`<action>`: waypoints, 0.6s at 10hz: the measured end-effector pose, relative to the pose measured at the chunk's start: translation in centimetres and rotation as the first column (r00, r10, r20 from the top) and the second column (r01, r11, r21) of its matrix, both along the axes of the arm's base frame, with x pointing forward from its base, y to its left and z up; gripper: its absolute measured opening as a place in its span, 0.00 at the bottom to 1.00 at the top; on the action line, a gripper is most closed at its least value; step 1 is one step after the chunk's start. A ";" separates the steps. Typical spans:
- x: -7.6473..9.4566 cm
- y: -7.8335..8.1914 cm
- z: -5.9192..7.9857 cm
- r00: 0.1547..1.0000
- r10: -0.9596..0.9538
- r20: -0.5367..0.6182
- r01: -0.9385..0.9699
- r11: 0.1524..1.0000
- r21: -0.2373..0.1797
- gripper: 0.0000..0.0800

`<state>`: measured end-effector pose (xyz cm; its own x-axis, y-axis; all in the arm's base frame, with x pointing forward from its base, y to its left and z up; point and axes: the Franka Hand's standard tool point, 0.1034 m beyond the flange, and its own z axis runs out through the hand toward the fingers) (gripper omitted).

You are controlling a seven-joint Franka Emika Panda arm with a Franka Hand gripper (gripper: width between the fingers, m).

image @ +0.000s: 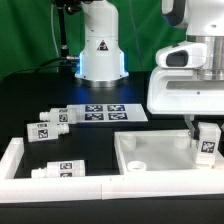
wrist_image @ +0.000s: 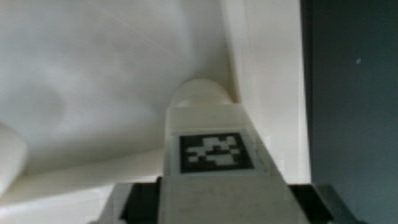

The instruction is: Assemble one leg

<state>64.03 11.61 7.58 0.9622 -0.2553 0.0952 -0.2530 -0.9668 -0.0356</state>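
Observation:
My gripper is closing on a white leg whose tag faces the camera. The leg is upright over the right end of the large white square panel, just inside its raised rim. In the wrist view the leg points down toward the panel's inner corner, with my gripper closing on its upper part. I cannot tell whether the leg's tip touches the panel. Three more legs lie on the table at the exterior view's left: two together and one nearer the front.
The marker board lies at the back centre in front of the robot base. A white raised border runs along the left and front of the work area. The dark table shows beside the panel in the wrist view.

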 end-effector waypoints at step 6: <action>0.0 -0.5 -0.2 0.698 -0.713 -0.069 0.716 0.690 0.104 0.36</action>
<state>64.05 11.07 7.43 0.4859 -0.8740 0.0012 -0.8679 -0.4826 -0.1180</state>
